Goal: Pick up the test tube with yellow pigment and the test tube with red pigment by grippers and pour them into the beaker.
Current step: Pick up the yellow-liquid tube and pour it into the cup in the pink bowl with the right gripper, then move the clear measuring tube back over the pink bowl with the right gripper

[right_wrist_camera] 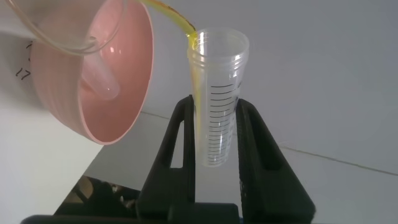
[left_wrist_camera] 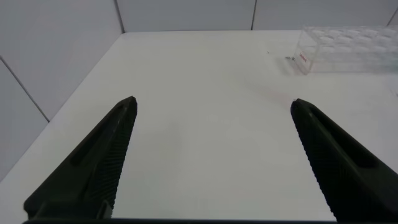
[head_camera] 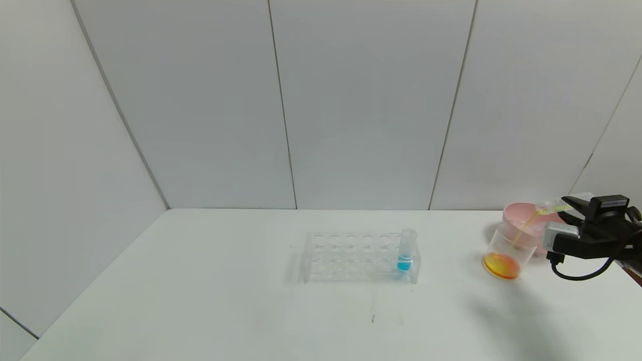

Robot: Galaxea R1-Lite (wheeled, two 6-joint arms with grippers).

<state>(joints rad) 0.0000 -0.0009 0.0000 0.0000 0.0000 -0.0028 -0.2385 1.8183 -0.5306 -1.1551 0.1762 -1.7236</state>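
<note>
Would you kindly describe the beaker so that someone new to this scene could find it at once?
Start at the clear tube rack in the middle of the white table, then look toward the robot's right. There the beaker stands in front of a pink bowl, beside the right claw. Unlike the bowl, it is clear and straight-sided, with orange liquid pooled at its bottom.

The right end effector (head_camera: 569, 208) is being cut off by the head view's edge at 3 o'clock, so its arm is being lost from sight. The pink bowl (head_camera: 521, 213) is being partly hidden behind the beaker (head_camera: 506, 250) and the end effector. In the left wrist view the tube rack (left_wrist_camera: 348, 50) is being clipped at 2 o'clock. The left end effector (left_wrist_camera: 214, 162) is being cropped at 6 o'clock.
</note>
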